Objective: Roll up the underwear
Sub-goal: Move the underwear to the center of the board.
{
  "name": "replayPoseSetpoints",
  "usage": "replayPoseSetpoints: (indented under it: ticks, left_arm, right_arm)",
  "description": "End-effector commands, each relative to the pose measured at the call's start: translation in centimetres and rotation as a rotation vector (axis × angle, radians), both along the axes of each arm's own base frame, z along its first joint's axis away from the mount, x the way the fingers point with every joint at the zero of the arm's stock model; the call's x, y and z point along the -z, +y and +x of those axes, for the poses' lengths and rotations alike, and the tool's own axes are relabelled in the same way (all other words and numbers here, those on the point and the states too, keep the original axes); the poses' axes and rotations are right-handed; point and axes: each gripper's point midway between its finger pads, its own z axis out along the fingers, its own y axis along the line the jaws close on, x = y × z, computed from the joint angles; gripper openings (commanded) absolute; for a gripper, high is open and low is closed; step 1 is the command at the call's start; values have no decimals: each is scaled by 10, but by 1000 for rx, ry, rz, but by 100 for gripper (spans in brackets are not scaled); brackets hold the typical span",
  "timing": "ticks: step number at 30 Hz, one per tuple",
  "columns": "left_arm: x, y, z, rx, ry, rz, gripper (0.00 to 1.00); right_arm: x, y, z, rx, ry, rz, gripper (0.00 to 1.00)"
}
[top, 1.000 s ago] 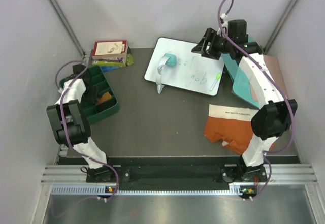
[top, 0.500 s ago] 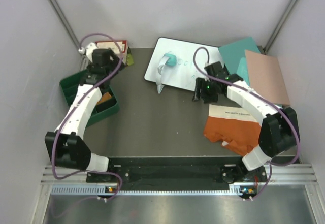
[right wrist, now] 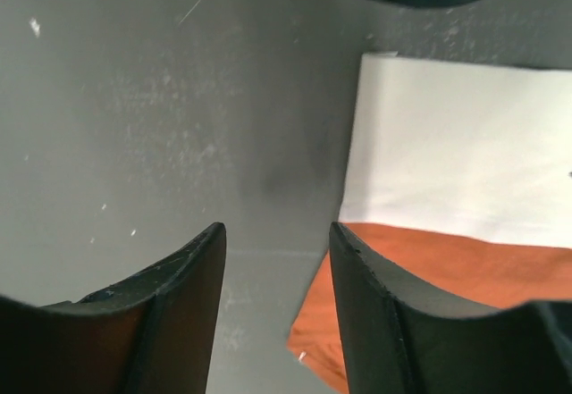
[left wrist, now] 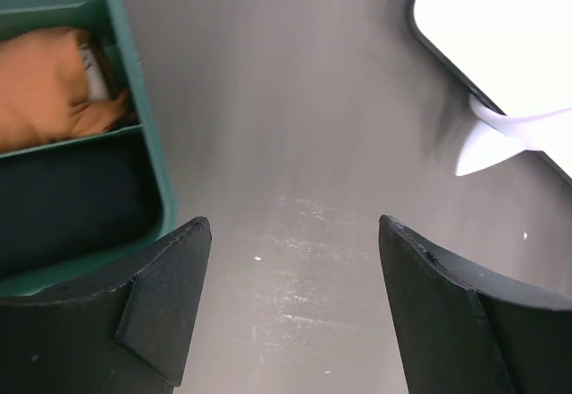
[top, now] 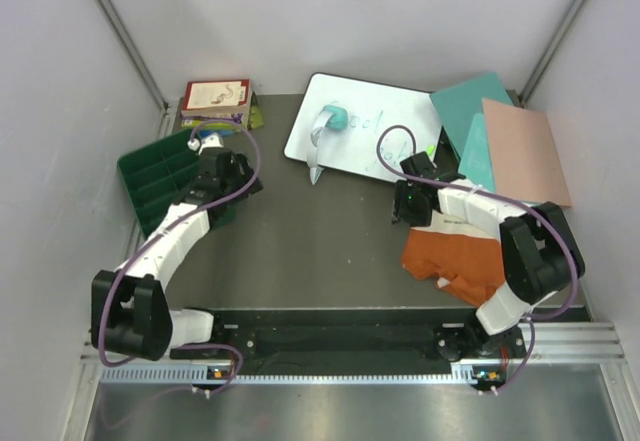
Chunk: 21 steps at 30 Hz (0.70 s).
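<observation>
The rust-orange underwear [top: 462, 261] lies flat at the front right with its white waistband [top: 466, 224] facing the back. My right gripper [top: 404, 204] hovers low at its left edge, open; in the right wrist view the right gripper [right wrist: 277, 229] has bare table between its fingers and the orange cloth [right wrist: 438, 273] under the right finger. The mustard-tan underwear [left wrist: 49, 95] sits rolled in a compartment of the green tray [left wrist: 134, 117]. My left gripper [left wrist: 293, 233] is open over bare table by the tray's right edge [top: 232, 183].
The green tray [top: 150, 171] stands at the left, with a stack of books [top: 215, 103] behind it. A whiteboard [top: 370, 126] with a teal roll with a loose pale ribbon lies at the back centre. Teal [top: 468, 101] and pink [top: 522, 151] boards rest at the back right.
My left arm left the tray, swung round and rose by its right edge with the jaws now open. My right arm dropped from the back to the orange underwear's left edge, its jaws narrowing.
</observation>
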Motion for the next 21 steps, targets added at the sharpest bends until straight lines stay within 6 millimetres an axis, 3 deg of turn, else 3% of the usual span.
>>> replayPoseSetpoints:
  ticks: [1, 6, 15, 21]
  left_arm:
    - [-33, -16, 10, 97, -143, -25, 80]
    - [-41, -15, 3, 106, -187, -27, 81]
    - [-45, -14, -4, 116, -205, -28, 83]
    - [-49, -16, -5, 118, -217, -38, 84]
  right_arm:
    - [-3, -12, 21, 48, -70, -73, 48]
    - [-2, -20, 25, 52, -65, -126, 45]
    - [20, -27, 9, 60, -8, -152, 44]
    - [29, -28, 5, 52, 25, -169, 37]
